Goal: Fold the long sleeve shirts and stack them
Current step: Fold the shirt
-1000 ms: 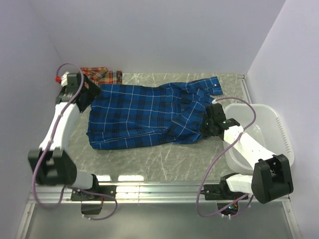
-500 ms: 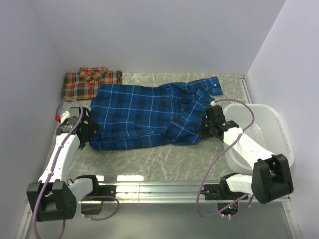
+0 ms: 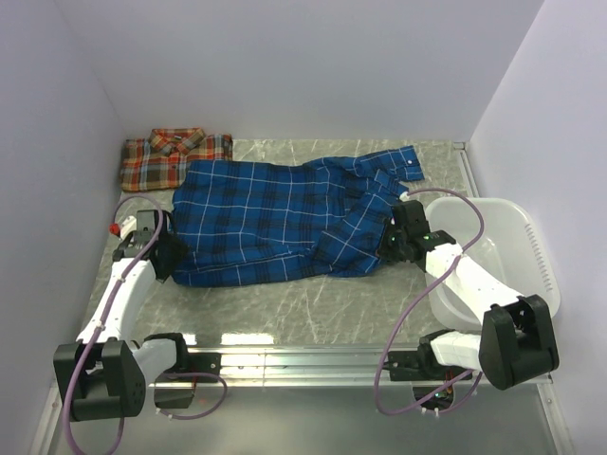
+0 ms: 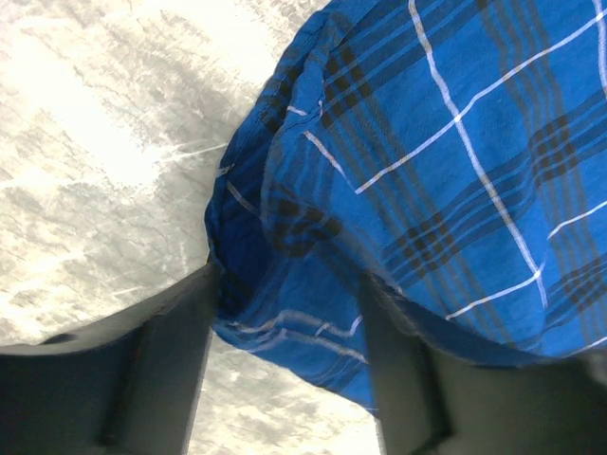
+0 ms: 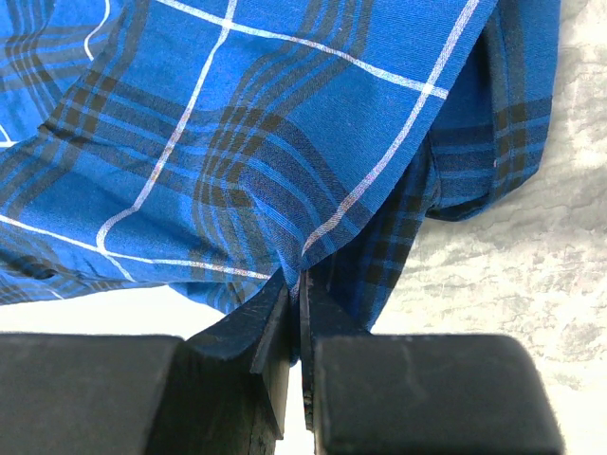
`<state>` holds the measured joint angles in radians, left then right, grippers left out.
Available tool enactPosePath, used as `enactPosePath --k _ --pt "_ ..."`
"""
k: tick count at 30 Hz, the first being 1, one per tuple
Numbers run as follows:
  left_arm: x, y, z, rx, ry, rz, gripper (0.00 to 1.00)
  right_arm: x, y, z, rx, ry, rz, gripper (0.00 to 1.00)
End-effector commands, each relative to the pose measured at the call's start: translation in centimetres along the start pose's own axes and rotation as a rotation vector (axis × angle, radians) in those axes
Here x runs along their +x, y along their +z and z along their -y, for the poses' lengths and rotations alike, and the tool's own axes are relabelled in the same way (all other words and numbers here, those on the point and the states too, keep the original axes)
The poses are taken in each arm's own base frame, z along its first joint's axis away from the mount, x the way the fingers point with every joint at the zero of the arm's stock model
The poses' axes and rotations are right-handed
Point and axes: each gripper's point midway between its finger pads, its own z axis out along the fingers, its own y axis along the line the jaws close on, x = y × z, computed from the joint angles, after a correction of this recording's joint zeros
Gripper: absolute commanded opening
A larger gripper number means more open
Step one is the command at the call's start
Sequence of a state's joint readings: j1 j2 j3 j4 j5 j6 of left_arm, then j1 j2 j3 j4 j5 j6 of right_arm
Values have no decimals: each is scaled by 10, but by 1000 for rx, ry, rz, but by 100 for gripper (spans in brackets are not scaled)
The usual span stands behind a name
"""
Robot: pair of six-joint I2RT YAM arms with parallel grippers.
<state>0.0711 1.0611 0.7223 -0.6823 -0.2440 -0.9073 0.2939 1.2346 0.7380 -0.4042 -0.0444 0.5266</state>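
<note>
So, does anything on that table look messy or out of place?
The blue shirt lies rumpled and askew across the table, one sleeve flung toward the far right corner. The red-orange shirt sits neatly folded at far left.

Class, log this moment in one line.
left gripper: open around blue shirt | right gripper: shut on blue shirt | red-orange shirt: folded, far-left
</note>
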Motion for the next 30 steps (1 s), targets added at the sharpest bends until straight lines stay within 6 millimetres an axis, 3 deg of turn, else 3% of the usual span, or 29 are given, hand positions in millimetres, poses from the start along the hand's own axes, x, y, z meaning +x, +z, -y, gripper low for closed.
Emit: enactPosePath --k 1,3,11,15,24,30 --pt "-7 0 7 44 -6 36 59 -11 -7 -3 -20 -8 49 12" --pt "-6 1 6 41 -3 36 48 -12 -7 -3 -17 -13 50 12" --pt "-14 1 8 42 17 67 19 -10 -9 0 -7 -15 46 11" --pt "-24 0 10 42 36 103 0 -10 -9 0 -7 -12 45 11" --pt "-68 -5 38 50 106 208 1 -16 -8 17 70 12 58 11" --pt "-86 9 56 59 148 220 1 -22 -5 30 110 66 61 11"
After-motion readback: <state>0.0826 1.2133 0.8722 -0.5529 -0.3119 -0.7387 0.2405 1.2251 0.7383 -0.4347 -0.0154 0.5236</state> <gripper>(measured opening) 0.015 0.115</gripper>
